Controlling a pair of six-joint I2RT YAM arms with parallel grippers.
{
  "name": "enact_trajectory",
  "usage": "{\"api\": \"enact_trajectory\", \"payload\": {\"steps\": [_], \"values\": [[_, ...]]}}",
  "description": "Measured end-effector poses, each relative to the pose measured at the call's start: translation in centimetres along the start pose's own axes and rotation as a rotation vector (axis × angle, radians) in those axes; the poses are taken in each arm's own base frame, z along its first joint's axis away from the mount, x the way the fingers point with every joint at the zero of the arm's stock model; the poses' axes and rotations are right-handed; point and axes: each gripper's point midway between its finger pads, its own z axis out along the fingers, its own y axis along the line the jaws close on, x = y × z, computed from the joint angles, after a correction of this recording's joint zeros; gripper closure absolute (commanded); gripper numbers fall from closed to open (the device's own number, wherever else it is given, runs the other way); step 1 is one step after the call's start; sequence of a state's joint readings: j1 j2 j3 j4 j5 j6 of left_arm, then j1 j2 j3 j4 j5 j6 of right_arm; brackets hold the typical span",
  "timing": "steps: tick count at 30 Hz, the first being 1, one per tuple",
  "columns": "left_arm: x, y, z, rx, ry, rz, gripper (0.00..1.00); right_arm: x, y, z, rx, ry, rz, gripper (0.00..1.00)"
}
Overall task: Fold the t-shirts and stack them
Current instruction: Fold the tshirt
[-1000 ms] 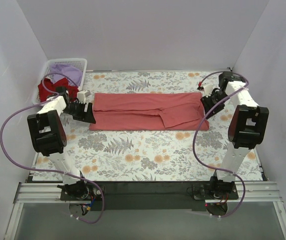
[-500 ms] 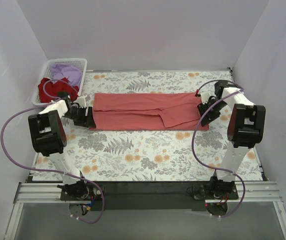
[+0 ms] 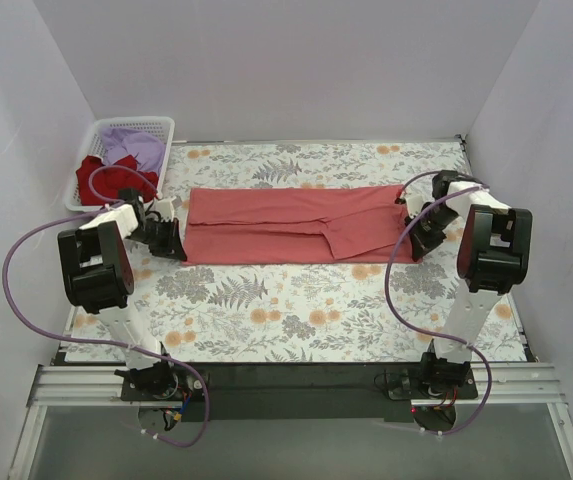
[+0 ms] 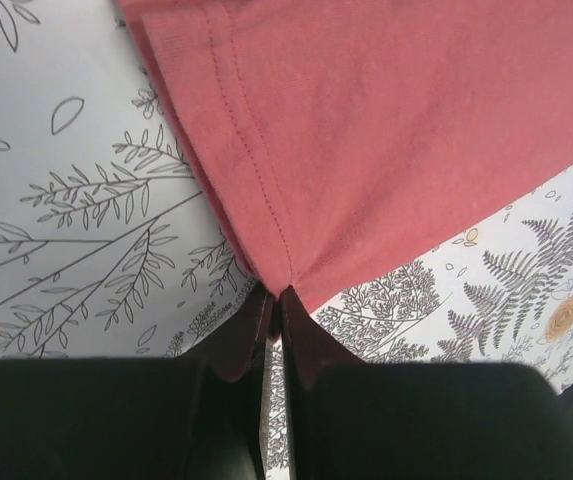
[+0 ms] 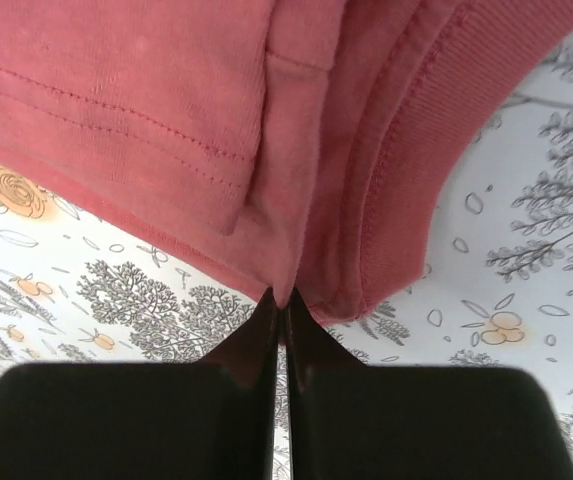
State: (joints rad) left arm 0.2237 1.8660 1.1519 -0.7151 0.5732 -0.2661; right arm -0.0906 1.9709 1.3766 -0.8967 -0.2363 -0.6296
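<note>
White-walled enclosure, table spread with a floral cloth (image 3: 296, 300). Top view: the coral-red t-shirt (image 3: 296, 222) lies as a long folded band between your arms. The left gripper (image 3: 174, 248) and right gripper (image 3: 418, 245) each sit at a near end corner, likely so the band slides evenly toward the near side. The darker red tee (image 3: 101, 180) and lavender tee (image 3: 136, 145) lie in the basket (image 3: 136, 120), beyond your left gripper. Left wrist view: the fingers (image 4: 236, 345) are pressed together on the stitched corner just ahead of them. Right wrist view: the fingers (image 5: 251, 340) are likewise pinched on layered fabric beside the ribbed edge (image 5: 416, 130), apparently to pull the shirt nearer.
</note>
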Motion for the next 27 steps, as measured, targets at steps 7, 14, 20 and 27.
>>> {"api": "enact_trajectory", "payload": {"steps": [7, 14, 20, 27], "values": [[2.0, -1.0, -0.9, -0.018, 0.043, 0.016, 1.0, 3.4, 0.0, -0.6, 0.026, 0.045, 0.014, 0.96], [1.6, -3.1, -3.3, 0.011, 0.007, 0.095, 0.63, 4.7, 1.1, -2.3, 0.017, 0.07, -0.002, 0.55], [-5.7, -9.8, -6.0, 0.076, -0.164, 0.323, 0.57, 0.1, 1.3, -6.7, 0.03, -0.095, -0.016, 0.54], [-6.7, -26.5, -1.4, 0.383, -0.228, 0.488, 0.38, -2.0, 4.5, -8.6, -0.084, -0.223, 0.033, 0.65]]}}
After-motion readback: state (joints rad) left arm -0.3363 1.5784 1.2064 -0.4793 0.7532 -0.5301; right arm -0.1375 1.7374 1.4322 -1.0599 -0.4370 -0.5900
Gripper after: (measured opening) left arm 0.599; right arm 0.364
